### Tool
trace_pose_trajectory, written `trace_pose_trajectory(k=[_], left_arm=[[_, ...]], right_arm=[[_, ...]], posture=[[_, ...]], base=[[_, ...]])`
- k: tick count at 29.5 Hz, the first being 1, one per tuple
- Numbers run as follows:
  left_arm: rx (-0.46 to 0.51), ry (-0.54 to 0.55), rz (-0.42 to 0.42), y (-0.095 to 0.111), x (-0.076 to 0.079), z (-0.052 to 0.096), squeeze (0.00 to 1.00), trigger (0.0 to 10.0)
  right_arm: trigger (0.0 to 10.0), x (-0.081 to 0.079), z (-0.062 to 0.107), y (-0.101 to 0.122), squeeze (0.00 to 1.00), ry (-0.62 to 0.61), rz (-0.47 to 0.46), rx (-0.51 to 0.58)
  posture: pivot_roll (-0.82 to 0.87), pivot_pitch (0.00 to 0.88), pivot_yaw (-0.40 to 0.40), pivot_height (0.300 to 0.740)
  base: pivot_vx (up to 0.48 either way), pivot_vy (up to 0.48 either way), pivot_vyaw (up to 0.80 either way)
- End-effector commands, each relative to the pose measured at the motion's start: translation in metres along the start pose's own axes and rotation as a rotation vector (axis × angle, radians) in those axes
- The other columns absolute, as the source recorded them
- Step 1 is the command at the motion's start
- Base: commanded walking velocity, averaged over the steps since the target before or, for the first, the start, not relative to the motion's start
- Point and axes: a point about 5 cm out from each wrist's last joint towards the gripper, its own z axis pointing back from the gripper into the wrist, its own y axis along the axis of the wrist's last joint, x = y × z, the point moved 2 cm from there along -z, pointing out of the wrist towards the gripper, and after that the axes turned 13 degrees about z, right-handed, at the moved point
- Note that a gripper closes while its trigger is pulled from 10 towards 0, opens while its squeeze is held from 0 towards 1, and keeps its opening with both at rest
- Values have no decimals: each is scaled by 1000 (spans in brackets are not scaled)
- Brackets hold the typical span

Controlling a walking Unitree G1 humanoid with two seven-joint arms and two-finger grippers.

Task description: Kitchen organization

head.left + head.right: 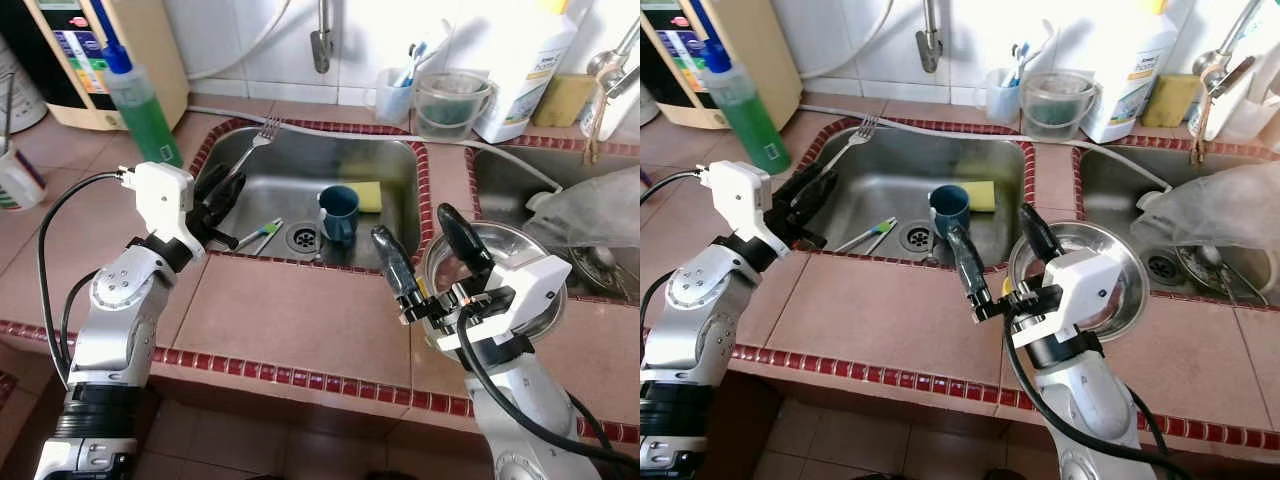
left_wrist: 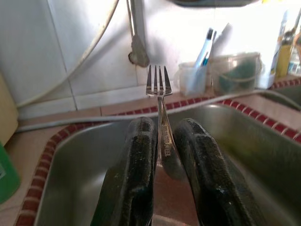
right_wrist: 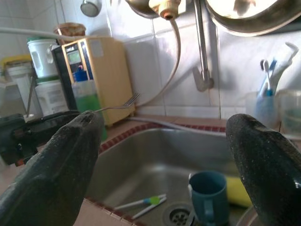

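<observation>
One fork [image 1: 262,135] clamped in my left gripper [image 1: 213,200], right gripper [image 1: 425,255] spread wide, so I'd lift it level clear of the sink [image 1: 390,160].

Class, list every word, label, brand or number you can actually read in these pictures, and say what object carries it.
No text can be read with certainty.
White bottle: printed label, too small to read.
Green bottle: small label, blurred.
Beige appliance: coloured panel print, illegible.
Fork in the left end effector: stamped mark on the handle, too blurred to read.
</observation>
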Motion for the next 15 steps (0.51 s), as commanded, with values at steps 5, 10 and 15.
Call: trace_pose_trajectory(k=[5,10,15], left_arm=[[-46,-37,-73,-1,-4,-11,0,10000],[-85,-50,-97,-8,-5,-18,0,10000],[-119,-78,-108,-16,-3,-27,0,10000]], right_arm=[[10000,-5,9,5,0,13,-5,-35],[10000,-6,16,6,0,8,4,-63],[10000,-11,28,9,0,7,-3,-113]], posture=[[-152,184,55,740],[-162,199,52,740],[-186,255,36,740]], base=[[0,0,0],[0,0,0],[0,0,0]])
